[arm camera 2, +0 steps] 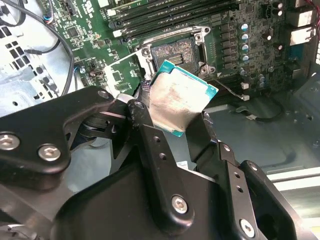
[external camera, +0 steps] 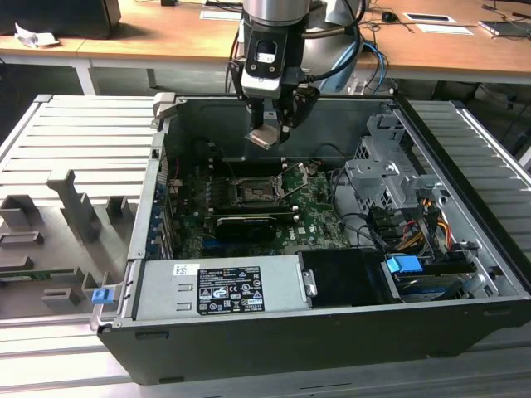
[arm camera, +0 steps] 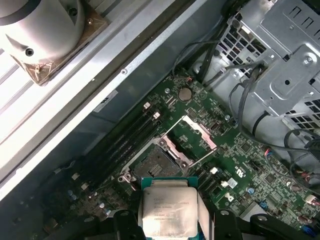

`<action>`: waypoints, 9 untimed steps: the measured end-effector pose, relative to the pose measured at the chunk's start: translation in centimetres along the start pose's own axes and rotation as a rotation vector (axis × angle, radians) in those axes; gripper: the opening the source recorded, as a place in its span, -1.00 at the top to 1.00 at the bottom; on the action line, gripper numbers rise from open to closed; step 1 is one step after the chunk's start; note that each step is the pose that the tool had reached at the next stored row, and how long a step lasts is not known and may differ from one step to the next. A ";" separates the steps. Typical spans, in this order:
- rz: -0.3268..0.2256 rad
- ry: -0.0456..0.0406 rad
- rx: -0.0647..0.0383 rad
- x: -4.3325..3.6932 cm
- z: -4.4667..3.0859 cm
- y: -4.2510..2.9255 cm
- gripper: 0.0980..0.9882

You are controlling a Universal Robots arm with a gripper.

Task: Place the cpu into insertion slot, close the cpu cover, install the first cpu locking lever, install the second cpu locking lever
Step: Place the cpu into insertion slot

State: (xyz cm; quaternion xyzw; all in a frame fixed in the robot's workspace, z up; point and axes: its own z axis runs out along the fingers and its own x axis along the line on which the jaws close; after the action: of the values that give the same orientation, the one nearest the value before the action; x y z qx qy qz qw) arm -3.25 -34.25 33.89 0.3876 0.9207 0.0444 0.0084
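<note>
My gripper (external camera: 267, 133) hangs above the open computer case, shut on the cpu (external camera: 265, 137), a flat silver-grey square chip that is tilted in the fingers. In both wrist views the cpu (arm camera 2: 180, 97) (arm camera: 167, 207) sits clamped by its edges between the black fingers (arm camera 2: 145, 125), a short way above the board. The insertion slot (external camera: 255, 192) (arm camera 2: 175, 52) (arm camera: 156, 162) lies bare on the green motherboard, below and slightly ahead of the chip. Beside the slot, the cpu cover (arm camera: 194, 132) (arm camera 2: 120, 75) stands hinged open. A thin lever (external camera: 292, 184) angles up by the socket.
A black expansion card (external camera: 246, 224) lies just in front of the socket. The labelled power supply (external camera: 220, 286) fills the case's front. A metal drive cage (external camera: 390, 178) with cables and a blue connector (external camera: 405, 265) stands at the exterior view's right. Memory slots (arm camera: 125, 145) run beside the socket.
</note>
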 end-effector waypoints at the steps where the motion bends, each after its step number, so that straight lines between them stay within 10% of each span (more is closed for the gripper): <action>1: 0.007 -0.0006 0.000 0.00 0.01 0.00 0.03; 9: 0.058 -0.0051 -0.001 0.00 0.10 -0.01 0.03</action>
State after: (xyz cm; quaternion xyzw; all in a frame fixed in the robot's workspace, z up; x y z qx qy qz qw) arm -3.25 -34.25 33.79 0.4142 0.9091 0.0441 0.0097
